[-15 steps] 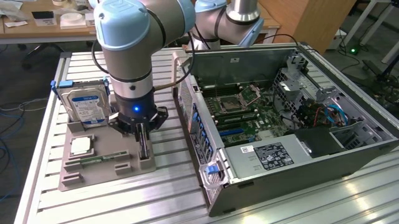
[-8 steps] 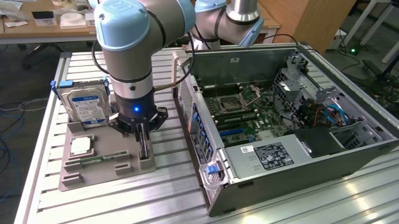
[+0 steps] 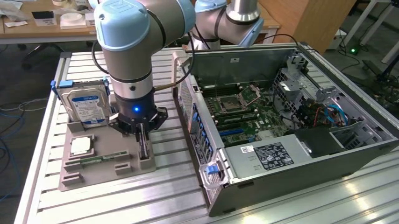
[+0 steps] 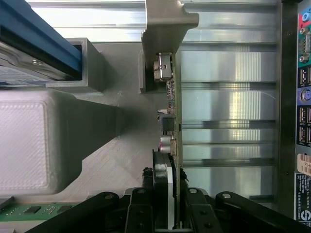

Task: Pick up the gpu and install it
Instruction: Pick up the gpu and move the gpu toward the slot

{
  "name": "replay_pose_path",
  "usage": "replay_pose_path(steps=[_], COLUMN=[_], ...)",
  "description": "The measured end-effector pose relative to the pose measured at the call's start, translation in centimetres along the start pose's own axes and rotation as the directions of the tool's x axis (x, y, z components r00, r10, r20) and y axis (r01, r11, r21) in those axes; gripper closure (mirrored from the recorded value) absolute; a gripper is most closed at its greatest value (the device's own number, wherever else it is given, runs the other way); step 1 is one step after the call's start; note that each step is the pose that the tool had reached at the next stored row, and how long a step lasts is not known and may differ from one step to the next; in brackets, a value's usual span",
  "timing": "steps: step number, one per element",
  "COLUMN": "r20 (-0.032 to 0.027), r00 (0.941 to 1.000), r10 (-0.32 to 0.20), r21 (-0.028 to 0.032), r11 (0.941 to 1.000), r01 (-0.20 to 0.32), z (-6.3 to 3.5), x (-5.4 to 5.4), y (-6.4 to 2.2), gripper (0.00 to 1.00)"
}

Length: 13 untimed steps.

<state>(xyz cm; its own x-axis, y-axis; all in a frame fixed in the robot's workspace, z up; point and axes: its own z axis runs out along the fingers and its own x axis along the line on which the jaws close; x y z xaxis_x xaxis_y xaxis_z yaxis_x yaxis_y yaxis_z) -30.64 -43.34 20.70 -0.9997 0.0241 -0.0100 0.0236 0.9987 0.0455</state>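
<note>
Quick look at the bench: the grey-and-light-blue robot arm [image 3: 128,56] points straight down over the flat grey plastic parts tray [image 3: 93,176], which sits on the slatted aluminium table [image 3: 156,198]. Its black hand [image 3: 143,139] straddles the gpu [image 3: 145,151], a thin dark circuit card standing on its edge in a slot along the 3 o'clock side of the tray. In the wrist view the card [image 4: 171,111] runs edge-on right into the middle of the hand, with a small silver round part on one face just by it. The hand has actually clamped the card. The card is down in its slot. In the exterior view, the silver hard drive with the blue-white label [image 3: 87,105] stands upright at 10 o'clock from the hand, a square silver processor chip [image 3: 81,146] lies at 9 o'clock, and a narrow green memory stick [image 3: 93,160] at 8 o'clock. The open dark grey computer case [image 3: 299,173] lies at 3 o'clock, its green motherboard [image 3: 243,112] showing.
</note>
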Motion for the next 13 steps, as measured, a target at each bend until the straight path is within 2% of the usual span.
replay_pose_path(steps=[6,9,13], r20=[0.0007,0.0001,0.0001], r00=[1.0000,1.0000,1.0000], r10=[0.000,0.000,0.000], r21=[-0.0005,-0.0004,-0.0024], r11=[1.0000,1.0000,1.0000], r01=[0.000,0.000,0.000], z=[-0.10,-0.84,-2.38], x=[0.0,0.0,0.0], y=[0.01,0.04,0.11], gripper=[0.72,0.72,0.72])
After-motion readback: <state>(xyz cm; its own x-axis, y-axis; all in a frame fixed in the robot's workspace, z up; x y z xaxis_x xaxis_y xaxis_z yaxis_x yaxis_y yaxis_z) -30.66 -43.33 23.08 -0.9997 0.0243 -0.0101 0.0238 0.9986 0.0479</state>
